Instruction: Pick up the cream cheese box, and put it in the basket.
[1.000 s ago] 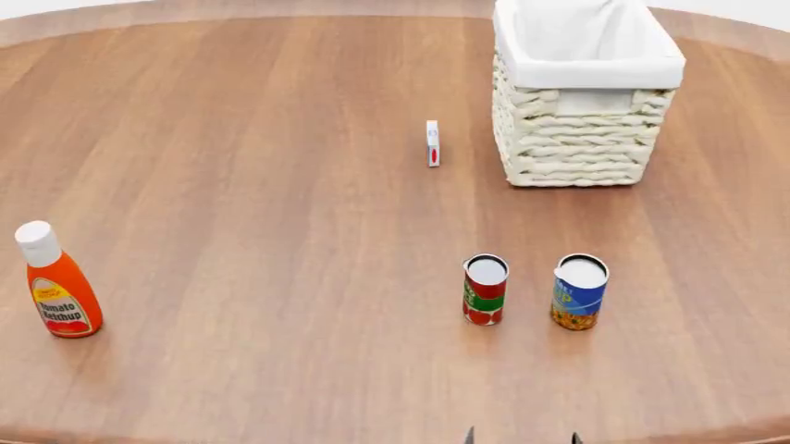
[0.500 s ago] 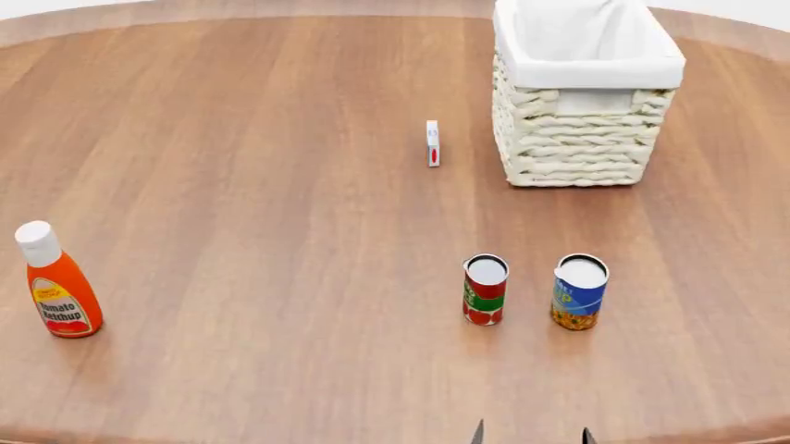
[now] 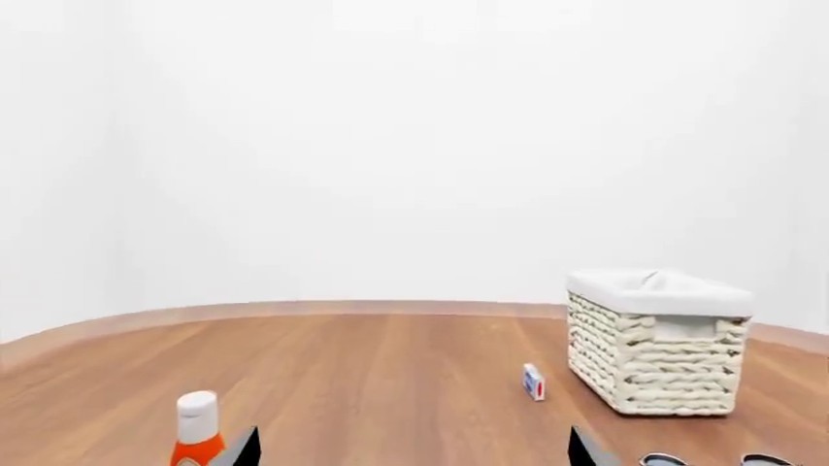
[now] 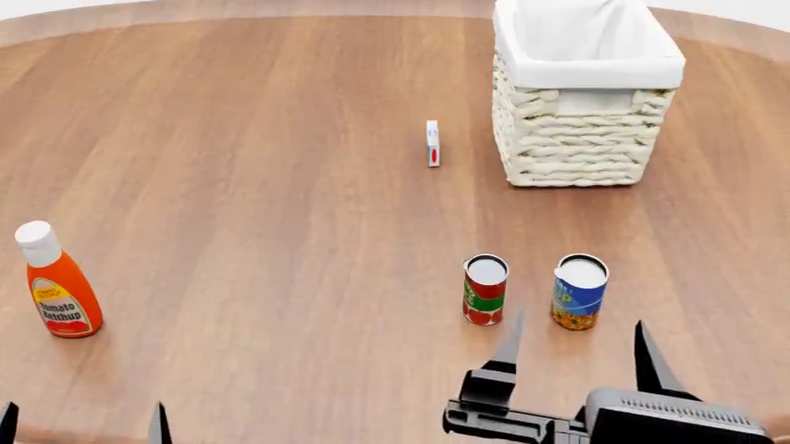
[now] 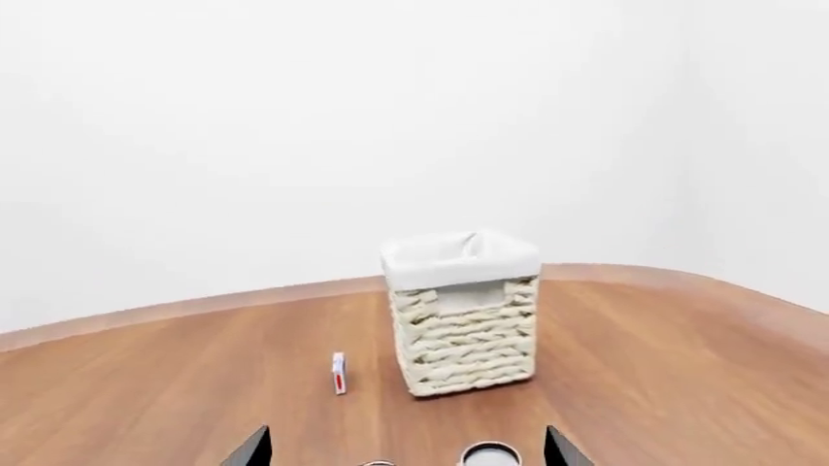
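The cream cheese box (image 4: 432, 143) stands on its thin edge on the wooden table, just left of the basket (image 4: 583, 139). It is white with blue print and a red mark. The basket is cream wicker with a white liner, at the far right. My right gripper (image 4: 576, 347) is open and empty at the near edge, just in front of the two cans. My left gripper (image 4: 84, 424) is open and empty at the near left edge. The box (image 3: 533, 382) and the basket (image 3: 655, 345) show in the left wrist view. The right wrist view also shows the box (image 5: 338, 373) and the basket (image 5: 463, 320).
A red-green can (image 4: 484, 289) and a blue can (image 4: 579, 291) stand between my right gripper and the box. A ketchup bottle (image 4: 55, 282) stands at the near left, close to my left gripper. The table (image 4: 247, 185) is round wood.
My right gripper has risen well into the head view from the bottom edge, up to just in front of the cans. My left gripper's fingertips have appeared at the bottom left. The objects have not moved.
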Robot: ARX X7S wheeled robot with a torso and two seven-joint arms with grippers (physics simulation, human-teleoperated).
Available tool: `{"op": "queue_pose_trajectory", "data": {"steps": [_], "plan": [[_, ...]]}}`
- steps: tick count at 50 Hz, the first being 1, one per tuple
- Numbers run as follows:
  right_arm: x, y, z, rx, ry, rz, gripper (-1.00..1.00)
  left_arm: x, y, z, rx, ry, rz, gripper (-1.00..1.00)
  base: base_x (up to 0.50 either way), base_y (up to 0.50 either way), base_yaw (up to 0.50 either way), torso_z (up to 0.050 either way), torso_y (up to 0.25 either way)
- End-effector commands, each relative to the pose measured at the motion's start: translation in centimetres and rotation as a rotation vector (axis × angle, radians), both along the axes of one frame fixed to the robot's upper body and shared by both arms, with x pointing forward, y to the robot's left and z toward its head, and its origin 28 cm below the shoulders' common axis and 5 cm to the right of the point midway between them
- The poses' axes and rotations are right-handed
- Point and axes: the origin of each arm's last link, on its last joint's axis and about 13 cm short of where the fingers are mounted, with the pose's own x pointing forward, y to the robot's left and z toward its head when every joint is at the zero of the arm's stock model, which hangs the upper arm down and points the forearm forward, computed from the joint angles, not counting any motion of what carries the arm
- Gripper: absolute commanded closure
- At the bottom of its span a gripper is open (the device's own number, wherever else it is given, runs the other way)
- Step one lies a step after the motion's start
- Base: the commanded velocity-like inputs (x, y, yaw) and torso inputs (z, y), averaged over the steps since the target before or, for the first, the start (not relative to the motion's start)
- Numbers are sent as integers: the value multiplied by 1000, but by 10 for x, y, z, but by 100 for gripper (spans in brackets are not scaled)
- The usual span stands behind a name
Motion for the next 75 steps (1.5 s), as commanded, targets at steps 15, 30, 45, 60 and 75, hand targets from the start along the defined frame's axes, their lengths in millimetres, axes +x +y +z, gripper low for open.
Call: {"op": "queue_pose_trajectory", "data": {"steps": [15, 30, 45, 60, 75], "plan": [[-2, 2, 4, -42, -17, 21, -100, -2, -3, 10, 26, -34, 4, -100, 134, -271, 0, 0, 0], [-5, 8, 0, -76, -36, 19, -100, -1, -1, 7, 29, -30, 6, -100, 278, -242, 0, 0, 0], [-3, 8, -3, -73, -16, 22, -100, -1, -1, 7, 33, -30, 11, -100, 311, 0, 0, 0, 0], [-1, 7, -7, -63, 0, 20, -100, -1, -4, 3, 40, -23, 3, -100, 297, 0, 0, 0, 0], [6, -1, -6, -42, 11, -20, -100, -1, -3, 2, 39, -19, 7, -100, 298, 0, 0, 0, 0]]}}
